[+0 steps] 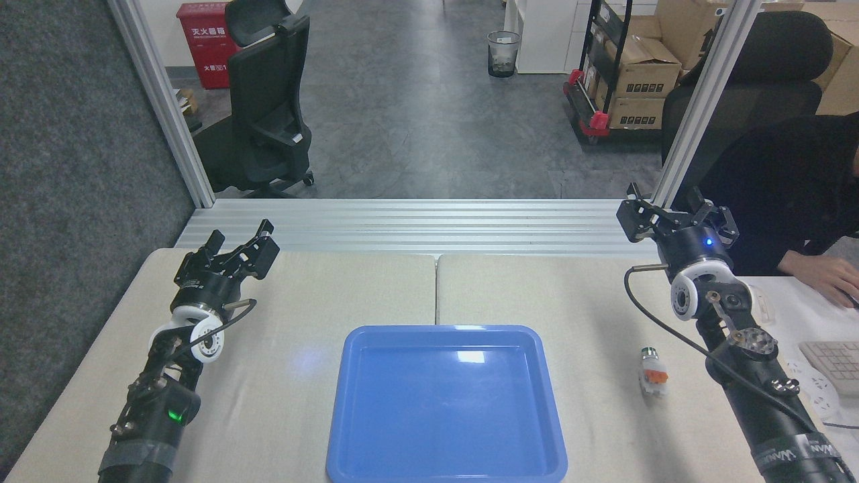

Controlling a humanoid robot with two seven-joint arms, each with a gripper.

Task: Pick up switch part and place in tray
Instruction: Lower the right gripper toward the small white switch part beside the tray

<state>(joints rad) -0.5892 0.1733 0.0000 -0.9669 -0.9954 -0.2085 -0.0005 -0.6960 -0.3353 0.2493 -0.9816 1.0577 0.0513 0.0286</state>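
Note:
The switch part (pixel 651 371) lies on the table to the right of the blue tray (pixel 445 402), its white body and orange middle showing, dark cap pointing away from me. The tray sits at the centre front with nothing in it. My right gripper (pixel 664 213) is open, raised over the far right of the table, well beyond the switch part. My left gripper (pixel 239 249) stands open near the far left corner of the table, holding nothing.
A person's hand (pixel 824 275) and dark sleeve rest at the right edge, by a keyboard (pixel 835 362). Aluminium frame posts (pixel 704 100) stand at the table's back corners. An office chair (pixel 265 100) is on the floor beyond.

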